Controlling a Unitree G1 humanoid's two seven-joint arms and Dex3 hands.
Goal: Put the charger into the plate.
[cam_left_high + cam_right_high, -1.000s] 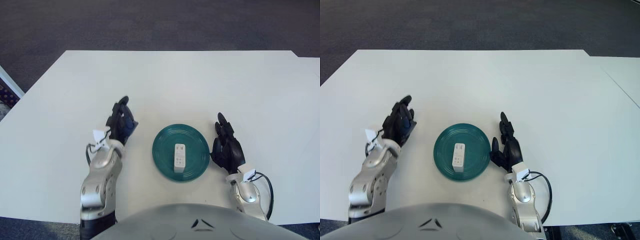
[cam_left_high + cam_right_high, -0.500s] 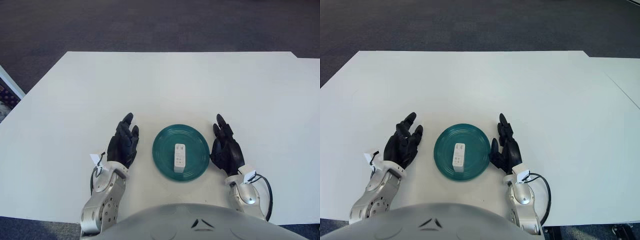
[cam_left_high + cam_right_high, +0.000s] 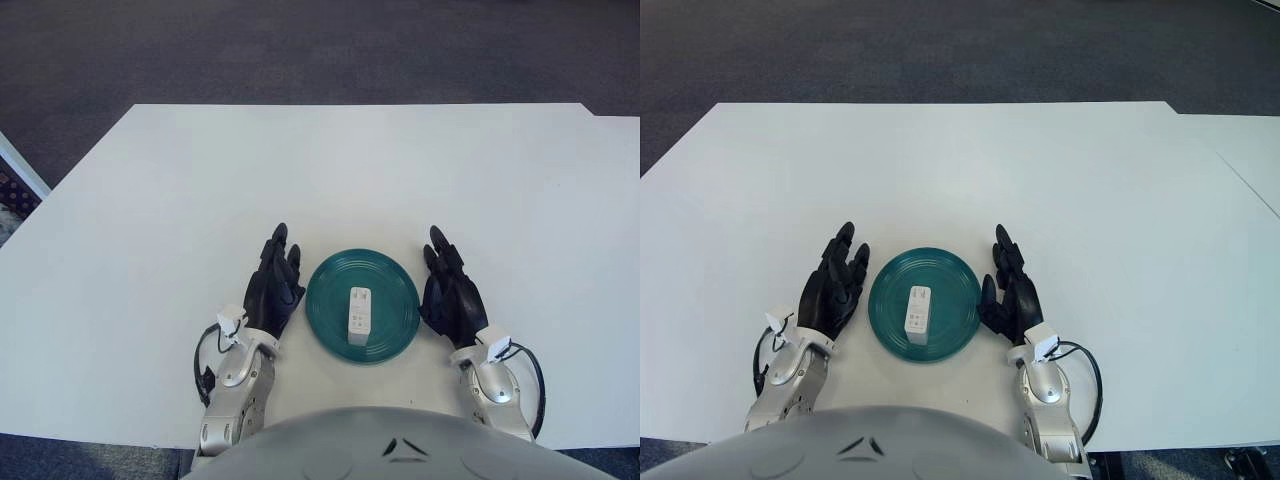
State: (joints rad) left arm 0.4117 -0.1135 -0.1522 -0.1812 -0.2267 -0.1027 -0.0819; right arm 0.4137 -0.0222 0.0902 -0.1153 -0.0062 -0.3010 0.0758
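A white table (image 3: 330,170) fills most of the frame, seen from above and slightly in front, with dark grey carpet (image 3: 320,50) across the top of the frame beyond its far edge. Low in the centre of the frame sits a round teal plate (image 3: 385,290) with faint concentric ridges. A small white rectangular charger (image 3: 359,315) lies flat inside the plate, a little below its middle, with its long side running up and down the frame.

Two black robot hands flank the plate, palms facing inward, fingers pointing toward the top of the frame. The left hand (image 3: 274,290) shows just beside the plate's left rim, its fingers extended and only slightly spread, holding nothing. The right hand (image 3: 452,296) shows just beside the plate's right rim, its fingers likewise stretched out and empty. Whether either hand touches the plate or the table cannot be told. Neither hand is in contact with the charger.

Silver forearms with white tags and black cables run from each wrist down toward the bottom of the frame, where the curved grey top of the robot's body (image 3: 360,445) fills the lower centre edge.
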